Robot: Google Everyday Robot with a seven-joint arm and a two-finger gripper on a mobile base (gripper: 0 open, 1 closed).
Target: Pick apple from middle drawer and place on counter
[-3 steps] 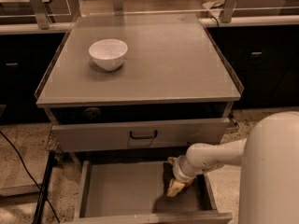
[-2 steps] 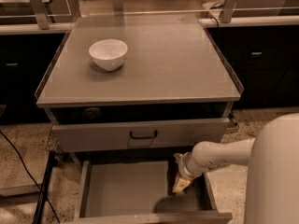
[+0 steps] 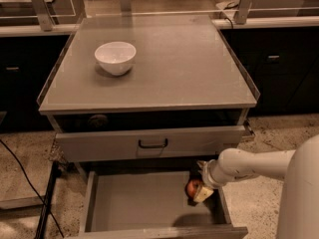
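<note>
Since a second ago the arm [image 3: 249, 164] has drawn back toward 3 o'clock, and the apple [image 3: 193, 186], hidden by the claw then, now shows. At 10 o'clock on the surface [image 3: 174, 73] sits a white bowl [image 3: 115, 57]. Below, the drawer [image 3: 139, 198] stands pulled out. The apple is at its 3 o'clock side, near the right wall, and the claw [image 3: 198, 189] is wide open at it, one dark finger above and a pale pad against its lower right. I judge the apple light, firm and smooth-skinned: round enough to roll or squirt out of an off-centre pinch, and apt to bruise under a hard squeeze. The best hold is across its widest girth, with moderate force.
</note>
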